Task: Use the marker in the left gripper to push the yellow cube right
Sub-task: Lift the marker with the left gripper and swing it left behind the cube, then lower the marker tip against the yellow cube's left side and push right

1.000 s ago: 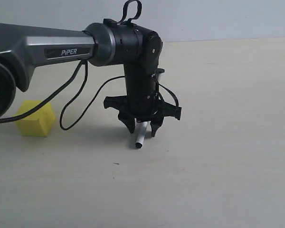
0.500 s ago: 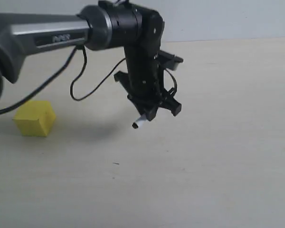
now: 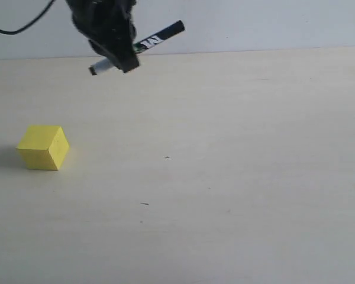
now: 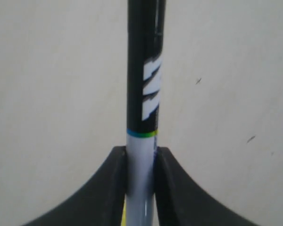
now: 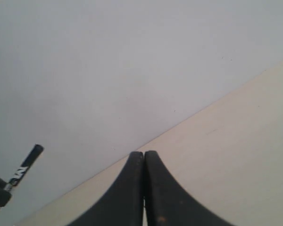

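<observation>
Pale cream bench [image 3: 236, 177] runs back to a plain grey-white wall [image 3: 272, 23], and your left gripper [image 3: 123, 58] shows high in the exterior view, up by the line where the two meet. It is clamped on the marker [image 3: 155, 39], fingers [image 4: 114, 181] pressed against the white barrel on both sides. The marker lies close to level but tilted: its black end rises out to the right of the gripper, and a short white stub with a dark tip pokes out lower on the left. Just beyond the gripper's fingers a thin green and yellow band [image 4: 141, 133] starts the black label [image 4: 142, 70]. Its white block lettering is only partly in view, so you cannot read it. The yellow cube [image 3: 43, 148] sits on the bench well below the gripper and off to its left, nowhere near the marker. Your right gripper [image 5: 144, 157] has its fingers pressed flat together with nothing between them.
</observation>
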Robot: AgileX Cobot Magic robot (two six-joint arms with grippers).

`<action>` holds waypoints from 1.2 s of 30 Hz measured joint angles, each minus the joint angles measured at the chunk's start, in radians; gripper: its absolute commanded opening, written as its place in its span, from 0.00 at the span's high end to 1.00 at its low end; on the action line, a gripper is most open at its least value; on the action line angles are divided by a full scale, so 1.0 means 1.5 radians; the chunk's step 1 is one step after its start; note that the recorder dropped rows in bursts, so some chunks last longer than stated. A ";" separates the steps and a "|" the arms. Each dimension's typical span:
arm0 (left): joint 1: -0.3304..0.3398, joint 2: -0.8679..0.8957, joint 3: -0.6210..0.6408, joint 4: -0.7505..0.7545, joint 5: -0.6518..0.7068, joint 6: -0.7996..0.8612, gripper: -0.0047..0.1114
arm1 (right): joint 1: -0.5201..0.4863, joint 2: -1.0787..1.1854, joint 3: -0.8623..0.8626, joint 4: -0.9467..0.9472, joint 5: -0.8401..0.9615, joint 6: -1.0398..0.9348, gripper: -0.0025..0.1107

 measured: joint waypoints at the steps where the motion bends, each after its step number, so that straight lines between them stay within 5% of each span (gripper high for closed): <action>1: 0.012 -0.026 0.024 0.004 0.001 0.008 0.96 | 0.000 0.000 0.000 0.000 0.000 0.000 0.98; 7: 0.132 -0.130 0.152 0.029 0.003 0.064 0.96 | 0.000 0.000 0.000 0.000 0.000 0.000 0.98; 14: 0.284 -0.107 0.280 0.171 0.003 0.138 0.96 | 0.000 0.000 0.000 0.000 0.000 0.000 0.98; 20: 0.400 -0.101 0.337 0.095 -0.119 0.248 0.96 | 0.000 0.000 0.000 0.000 0.000 0.000 0.98; 25: 0.465 -0.098 0.381 0.106 -0.191 0.414 0.96 | 0.000 0.000 0.000 0.000 0.000 0.000 0.98; 29: 0.508 -0.074 0.384 0.134 -0.279 0.401 0.96 | 0.000 0.000 0.000 0.000 0.000 0.000 0.98; 36: 0.538 0.001 0.385 0.087 -0.318 0.612 0.96 | 0.000 0.000 0.000 0.000 0.000 0.000 0.98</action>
